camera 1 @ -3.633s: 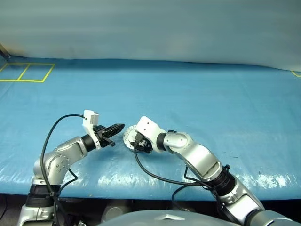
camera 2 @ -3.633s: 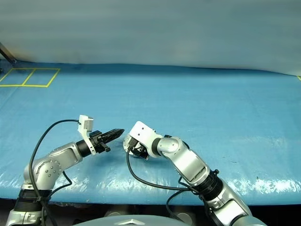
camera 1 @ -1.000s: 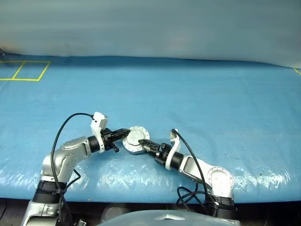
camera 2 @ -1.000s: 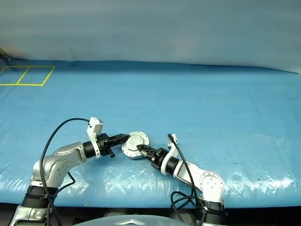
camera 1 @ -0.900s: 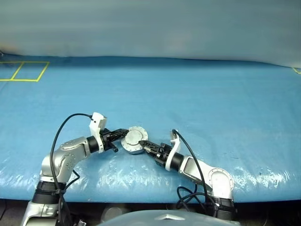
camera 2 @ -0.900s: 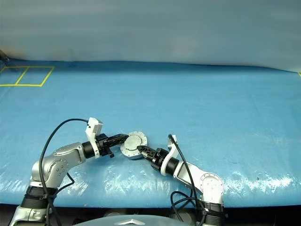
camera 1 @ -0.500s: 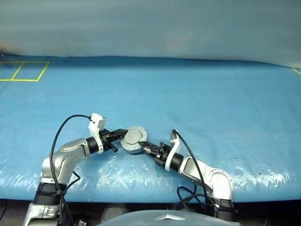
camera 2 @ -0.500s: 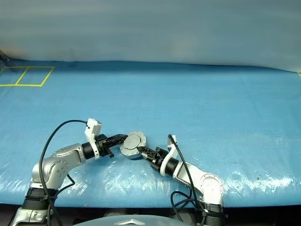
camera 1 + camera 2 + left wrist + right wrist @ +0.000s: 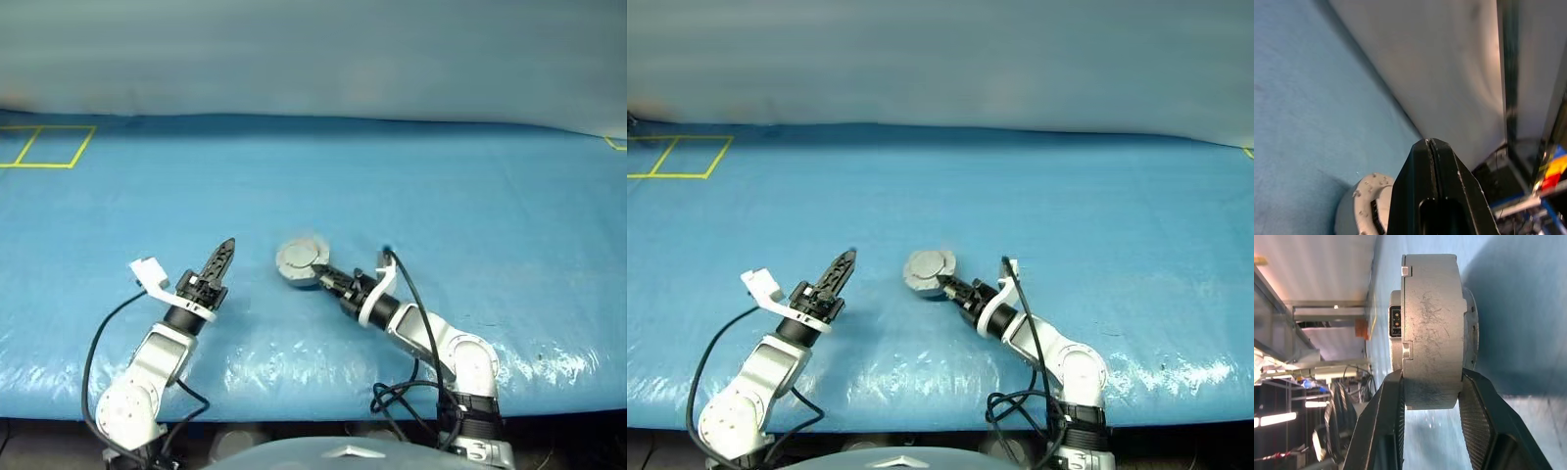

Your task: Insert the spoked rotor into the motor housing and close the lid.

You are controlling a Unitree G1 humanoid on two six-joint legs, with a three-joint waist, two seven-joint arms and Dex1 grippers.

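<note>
The motor housing (image 9: 302, 262), its lid (image 9: 926, 265) shut flat over it so the plain silver face with rim dots is showing, is sitting tilted just above the blue tarpaulin (image 9: 470, 206) near the middle of the near edge, and it is being carried there by the right gripper (image 9: 327, 279), whose two black fingers (image 9: 1476, 421) are pressing on its opposite flat faces across the thick grey rim, as the right wrist view is making plain. A second ago both grippers were meeting at this puck; now the left gripper (image 9: 225, 249) is standing well apart from it, off to the left and pointing up and away, with its fingers (image 9: 1431, 161) lying together and nothing between them. The puck has also shifted a little further from the robot and to its right with the right arm. Judging by this, the left arm's share of pressing the lid down is looking finished and the hold is resting on the right arm alone. The spoked rotor is presumably lying inside under the closed lid, though that cannot be confirmed. What is remaining appears to be setting the closed housing down flat.
</note>
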